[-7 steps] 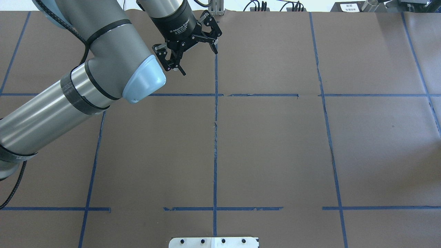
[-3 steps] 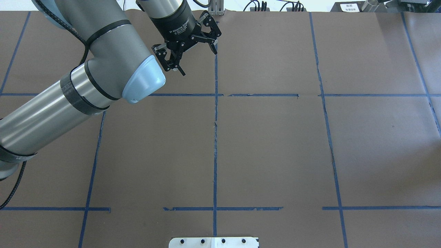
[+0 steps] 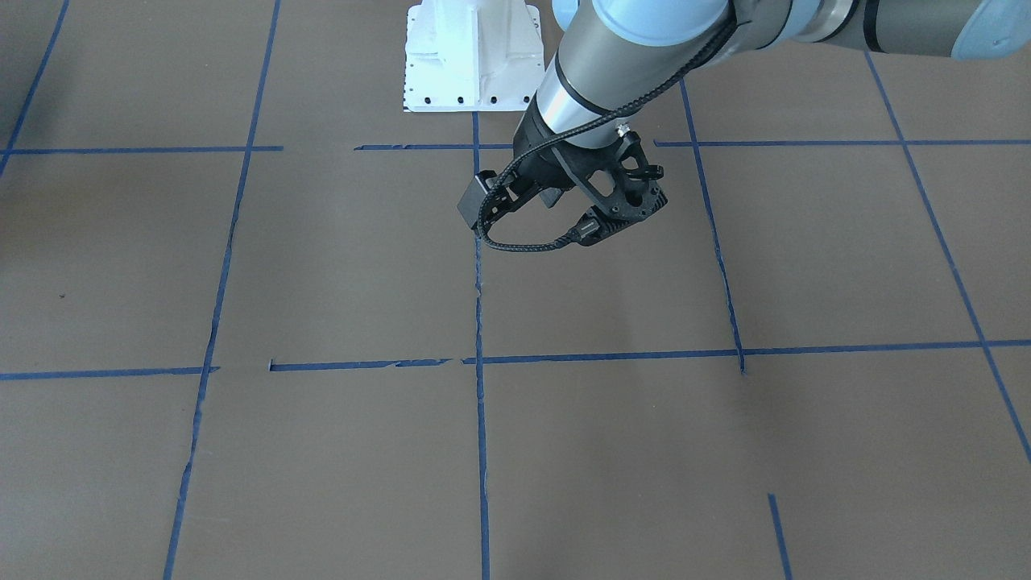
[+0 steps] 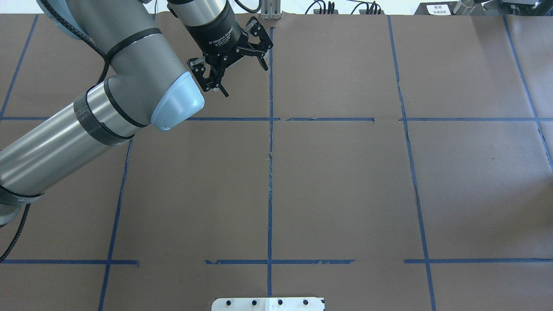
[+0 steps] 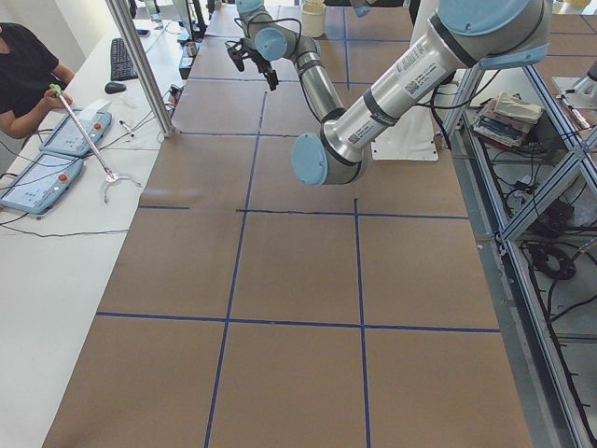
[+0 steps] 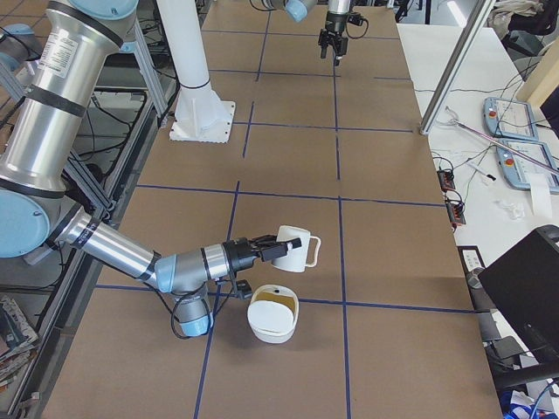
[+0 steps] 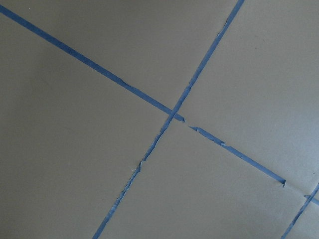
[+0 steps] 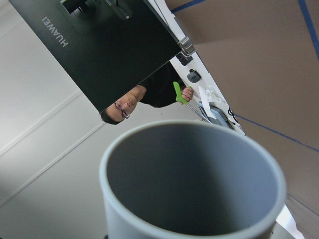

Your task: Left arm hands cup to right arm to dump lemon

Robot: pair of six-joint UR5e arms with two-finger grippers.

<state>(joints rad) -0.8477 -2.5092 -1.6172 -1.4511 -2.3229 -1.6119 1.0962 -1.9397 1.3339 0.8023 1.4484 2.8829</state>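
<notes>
Reading the right-side view from the left: the right arm's pincer [image 6: 267, 251] comes in low over the tabletop [image 6: 393, 288] and has the cup [image 6: 293, 246] on the end of it. That side camera is the only one showing the pincer itself, so I honestly can't tell how its jaws are set.

The bit that matters is that the cup lies straight out from that pincer toward the view's right. It's tipped over, long axis closer to level than upright, loop handle [image 6: 313, 253] on the side away from the pincer. It hangs clear of the tabletop, with a white bowl [image 6: 262, 330] close by, lower in the view and not touching it.

The right wrist camera looks right into the mouth and I only see bare grey, no lemon. There's a dull yellowish patch [image 6: 272, 302] in the bowl that might be it, but it's too small to call.

Further right and way off at the far end, the left pincer [image 4: 245, 81] hangs spread wide with nothing in it. So the right arm is the near one by a mile. My guess is the dump is about done.
</notes>
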